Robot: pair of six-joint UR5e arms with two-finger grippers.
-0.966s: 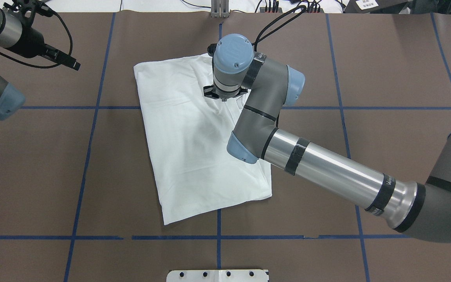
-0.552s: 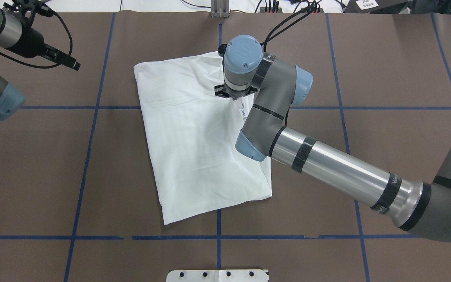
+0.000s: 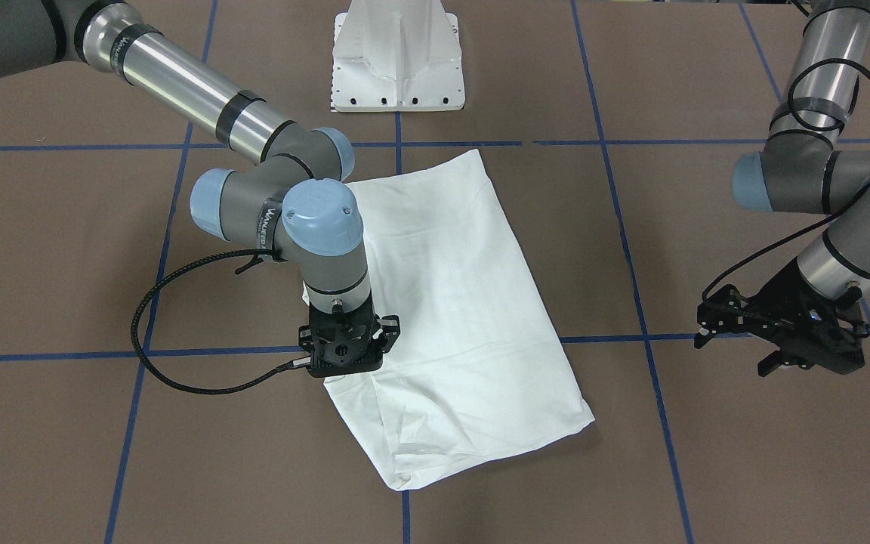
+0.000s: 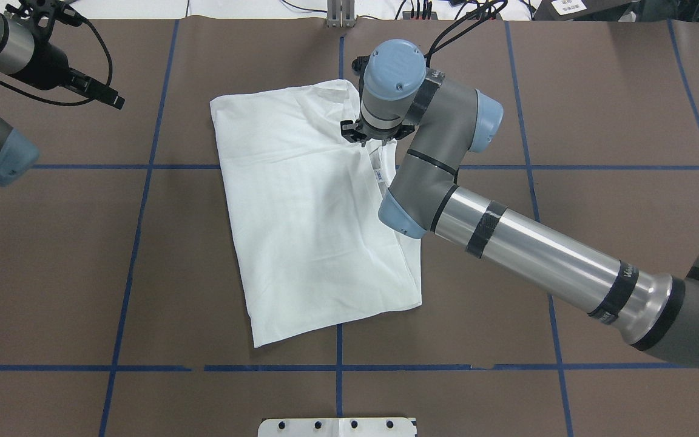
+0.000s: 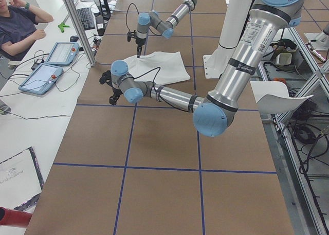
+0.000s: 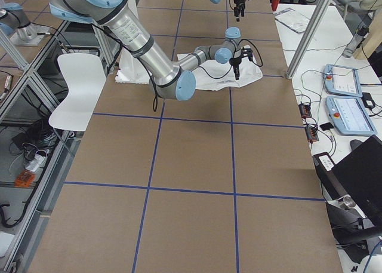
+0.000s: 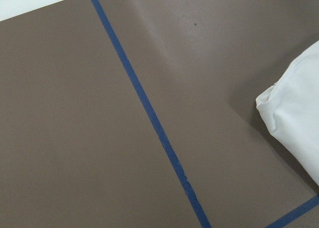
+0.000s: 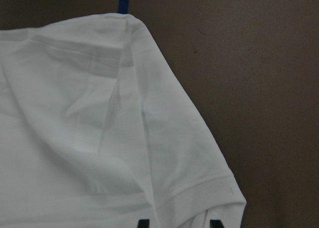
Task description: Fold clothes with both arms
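Note:
The clothes are one white shirt (image 4: 301, 230) lying folded and slanted on the brown table (image 4: 598, 109). Its neck label (image 4: 380, 176) shows by the right edge. My right gripper (image 4: 375, 135) points straight down at the shirt's far right corner and is opening at a fold of fabric. The right wrist view shows the ribbed edge of the shirt (image 8: 189, 188) between my two fingertips (image 8: 143, 223). In the front view this gripper (image 3: 344, 368) stands on the shirt's (image 3: 465, 302) left edge. My left gripper (image 4: 104, 94) hovers open and empty, well off to the left of the shirt. The left wrist view catches only a shirt corner (image 7: 299, 123).
A white metal pedestal (image 3: 397, 60) stands at the robot-side table edge. Blue tape lines (image 4: 137, 243) grid the brown table. In the exterior left view a person (image 5: 15, 24) sits at a side bench with tablets (image 5: 61, 52).
My right gripper has moved right and slightly farther away, dragging the shirt's upper layer with it. The neck label has come into view. The left arm has not moved.

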